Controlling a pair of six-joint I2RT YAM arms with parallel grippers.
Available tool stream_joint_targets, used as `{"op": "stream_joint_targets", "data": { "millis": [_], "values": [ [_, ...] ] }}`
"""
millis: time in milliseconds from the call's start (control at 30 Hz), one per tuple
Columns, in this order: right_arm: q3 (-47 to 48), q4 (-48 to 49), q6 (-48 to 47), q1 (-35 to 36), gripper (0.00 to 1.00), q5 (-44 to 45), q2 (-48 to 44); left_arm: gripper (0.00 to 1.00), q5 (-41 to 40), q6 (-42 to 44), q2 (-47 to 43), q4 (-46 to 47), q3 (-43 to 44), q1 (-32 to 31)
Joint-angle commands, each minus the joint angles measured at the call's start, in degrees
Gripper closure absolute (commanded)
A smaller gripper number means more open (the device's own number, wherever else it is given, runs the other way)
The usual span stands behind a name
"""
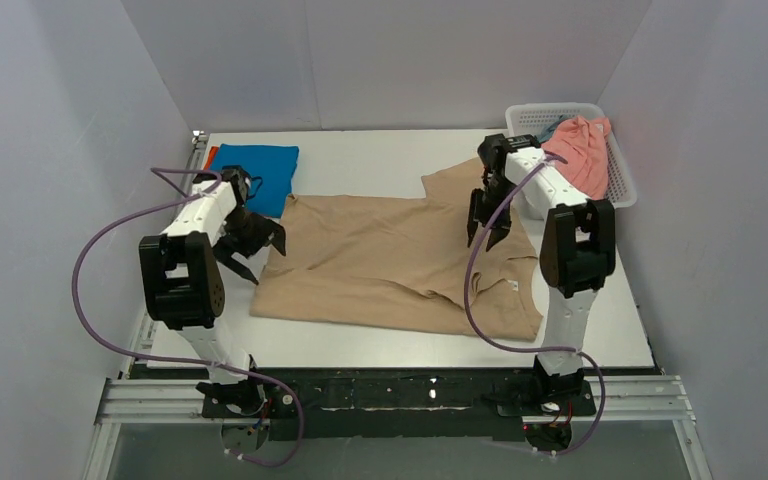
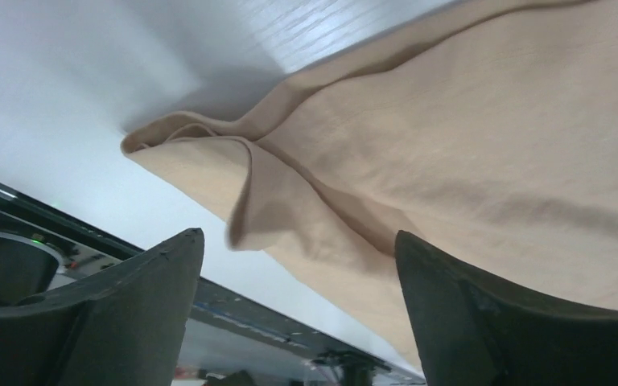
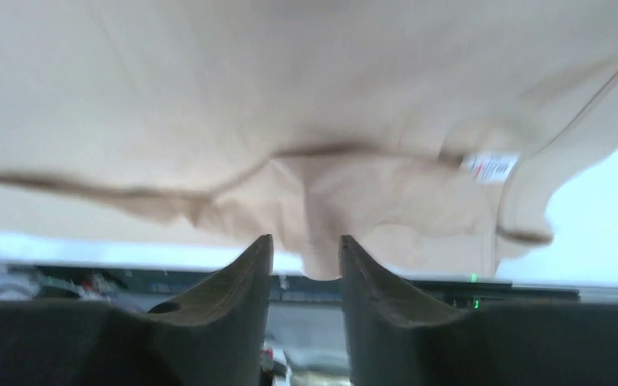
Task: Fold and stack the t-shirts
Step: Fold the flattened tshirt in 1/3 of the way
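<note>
The beige-tan t-shirt (image 1: 390, 260) is soft, plain cloth spread wide and mostly flat on the white table (image 1: 360, 150). It lies just beside the white mesh basket (image 1: 622, 178), on the side nearer the arms, and stretches away from the basket. Its collar end with a small white label (image 3: 489, 167) is nearer the basket, its hem end farther off. One hem corner is doubled over itself into a rumpled flap. The left gripper (image 1: 258, 250) hangs at that far hem edge with its jaws spread wide and nothing between them; the flap lies beyond the fingertips. The right gripper (image 1: 487, 225) stands over the shirt's basket-side part, jaws only a narrow gap apart. A small bunched fold of cloth sits at the tips, but the blur hides whether they pinch it.
</note>
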Motion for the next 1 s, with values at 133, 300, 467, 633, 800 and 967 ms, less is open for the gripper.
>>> {"op": "stream_joint_targets", "data": {
  "millis": [133,300,467,633,800,967],
  "values": [
    [2.8,6.9,2.6,-1.2,0.21,17.7,-8.1,0.02,-3.6,4.9,-7.3,-14.8,10.4,-0.6],
    [-42.4,35.7,5.1,7.3,0.15,-4.1,-37.8,0.02,13.8,11.4,-11.6,1.7,-10.2,-11.1],
    [-49.3,47.0,7.4,8.7,0.15,-3.0,-35.4,0.02,13.7,11.5,-11.9,5.1,-18.0,-11.5],
    [-49.4,51.6,8.0,9.8,0.15,-4.1,-31.2,0.02,10.9,12.1,-12.5,4.6,-20.0,-11.5],
    [-46.1,54.0,8.7,10.1,0.15,-0.9,-27.3,0.02,10.5,12.0,-12.6,4.7,-21.1,-11.5],
    [-36.3,56.0,14.4,9.9,0.15,1.2,-20.8,0.02,11.5,11.9,-13.4,4.6,-21.2,-11.5]
  ]
}}
